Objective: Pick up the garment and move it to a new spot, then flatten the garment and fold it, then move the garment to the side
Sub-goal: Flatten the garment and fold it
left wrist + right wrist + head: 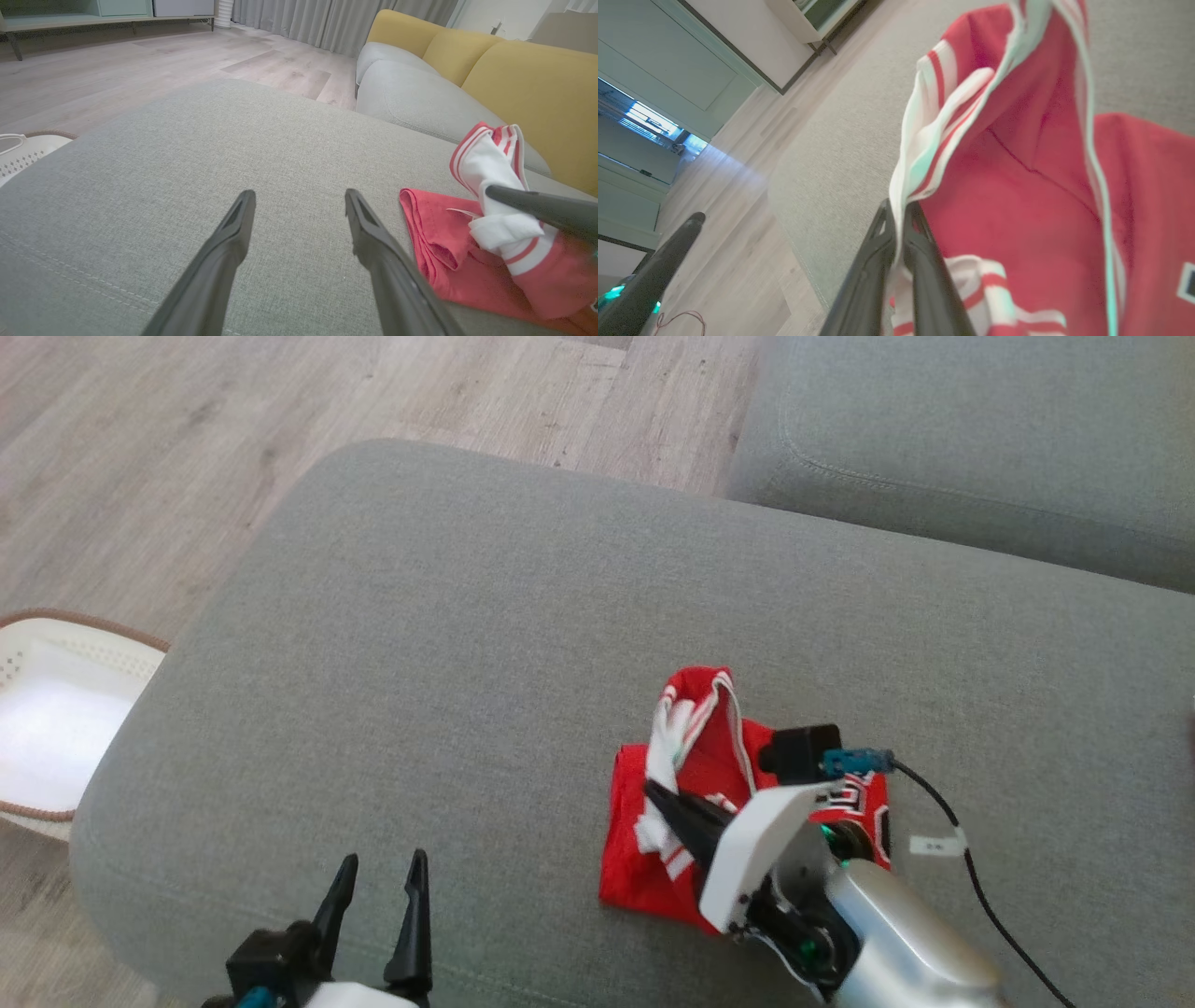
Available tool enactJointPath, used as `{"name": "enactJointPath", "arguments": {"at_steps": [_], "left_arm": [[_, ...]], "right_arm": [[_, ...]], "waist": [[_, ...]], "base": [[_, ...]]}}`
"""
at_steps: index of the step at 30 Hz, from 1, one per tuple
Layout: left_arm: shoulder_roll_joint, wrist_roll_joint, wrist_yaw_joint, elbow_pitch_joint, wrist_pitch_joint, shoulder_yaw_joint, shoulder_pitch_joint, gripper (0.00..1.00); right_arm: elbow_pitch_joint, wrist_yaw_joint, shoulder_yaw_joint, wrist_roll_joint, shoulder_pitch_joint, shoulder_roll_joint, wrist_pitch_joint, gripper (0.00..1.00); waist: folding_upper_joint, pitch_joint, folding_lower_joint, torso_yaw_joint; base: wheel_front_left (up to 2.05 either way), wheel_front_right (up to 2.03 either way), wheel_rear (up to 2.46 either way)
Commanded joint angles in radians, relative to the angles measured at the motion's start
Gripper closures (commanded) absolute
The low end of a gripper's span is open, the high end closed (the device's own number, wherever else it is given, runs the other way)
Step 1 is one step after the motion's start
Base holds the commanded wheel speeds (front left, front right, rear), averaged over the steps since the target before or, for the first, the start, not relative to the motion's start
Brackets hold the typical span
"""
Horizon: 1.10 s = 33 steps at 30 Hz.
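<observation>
The garment [635, 868] is red with white striped trim and lies bunched on the grey cushion [467, 663], right of centre. My right gripper [653, 791] is shut on its white striped edge, and a fold of that edge stands up above the fingers. In the right wrist view the fingers [878, 261] pinch the trim of the garment [1041, 186] tightly. My left gripper [385, 859] is open near the front edge, well left of the cloth, with nothing between its fingers. The left wrist view shows the left gripper [300, 193] over bare cushion, with the garment [448, 252] to its right.
A white perforated basket [56, 709] sits on the wooden floor left of the cushion. A grey sofa seat [980, 429] with yellow backrests [514, 70] lies beyond. A black cable [980, 877] trails from my right wrist across the cushion.
</observation>
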Motion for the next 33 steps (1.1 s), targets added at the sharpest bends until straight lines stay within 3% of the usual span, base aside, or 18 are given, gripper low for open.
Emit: {"name": "enactJointPath", "arguments": {"at_steps": [1, 8, 15, 24, 29, 33], "left_arm": [[0.006, 0.007, -0.001, -0.024, -0.006, 0.034, -0.061, 0.00], [-0.007, 0.010, -0.009, -0.010, -0.007, 0.015, -0.062, 0.00], [-0.007, 0.010, -0.007, -0.009, -0.012, 0.015, -0.060, 0.00], [-0.006, 0.022, -0.008, -0.013, -0.015, 0.016, -0.094, 0.00], [-0.012, 0.026, -0.002, -0.010, -0.022, 0.028, -0.119, 0.00], [-0.013, 0.022, 0.004, -0.004, -0.036, 0.044, -0.107, 0.00]], "right_arm": [[-0.033, 0.007, 0.017, 0.009, -0.055, 0.005, -0.016, 0.00], [0.040, 0.007, 0.092, 0.033, -0.132, 0.005, -0.097, 0.00], [0.094, 0.007, 0.033, -0.065, -0.166, 0.005, -0.211, 0.00], [0.090, 0.007, -0.254, -0.405, -0.130, 0.005, -0.361, 0.00], [-0.079, 0.007, -0.452, -0.595, 0.013, 0.005, -0.398, 0.00], [-0.209, 0.007, -0.533, -0.628, 0.142, 0.005, -0.389, 0.00]], "waist": [[0.0000, -0.001, 0.0000, -0.001], [0.0000, -0.011, 0.0000, -0.027], [0.0000, -0.010, 0.0000, -0.065], [0.0000, -0.010, 0.0000, -0.117], [0.0000, -0.021, 0.0000, -0.154], [0.0000, -0.031, 0.0000, -0.173]], "base": [[0.00, 0.00, 0.00], [0.00, 0.00, 0.00], [0.00, 0.00, 0.00], [0.00, 0.00, 0.00], [0.00, 0.00, 0.00], [0.00, 0.00, 0.00]]}}
